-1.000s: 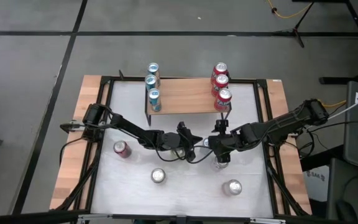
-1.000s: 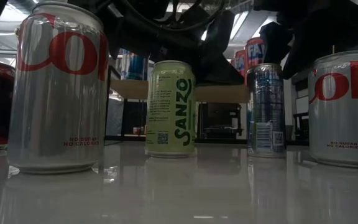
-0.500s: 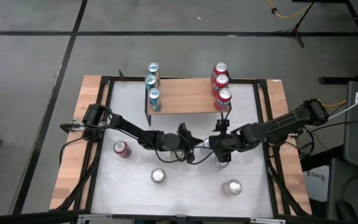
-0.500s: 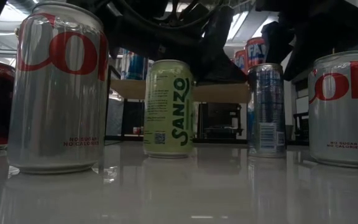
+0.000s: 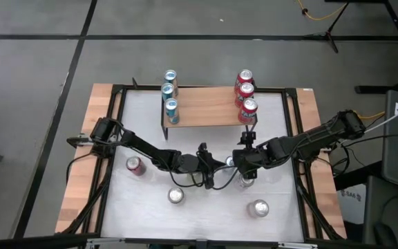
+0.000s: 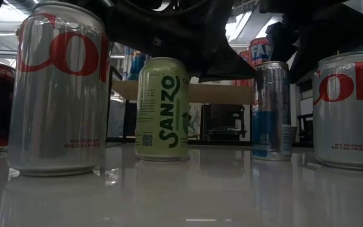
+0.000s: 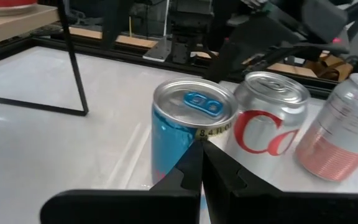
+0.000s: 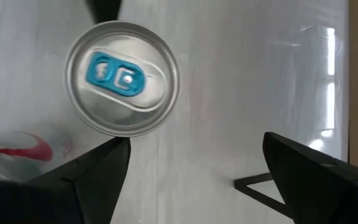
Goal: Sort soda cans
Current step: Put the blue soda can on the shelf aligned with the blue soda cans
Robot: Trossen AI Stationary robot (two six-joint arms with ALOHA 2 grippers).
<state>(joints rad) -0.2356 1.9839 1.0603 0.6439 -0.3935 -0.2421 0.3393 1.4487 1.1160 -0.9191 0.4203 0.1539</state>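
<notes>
Two arms met at mid-table: my right gripper (image 8: pixel 194 168) hung spread wide over the blue-tabbed can (image 8: pixel 122 78), not yet straddling it; my left gripper (image 7: pixel 202 163), pinched empty, nudged alongside. Next I needed to centre, descend, then squeeze.

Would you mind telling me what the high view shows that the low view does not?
Only the high view: the whole wooden shelf, with three blue-and-white soda cans along its left edge and three red soda cans along its right, and the shut left gripper beside the open right gripper mid-table. Only the low view: the pale green Sanzo can and the red lettering on the silver cans. Both: those two silver cans, the blue-and-silver can and a lone red can.
</notes>
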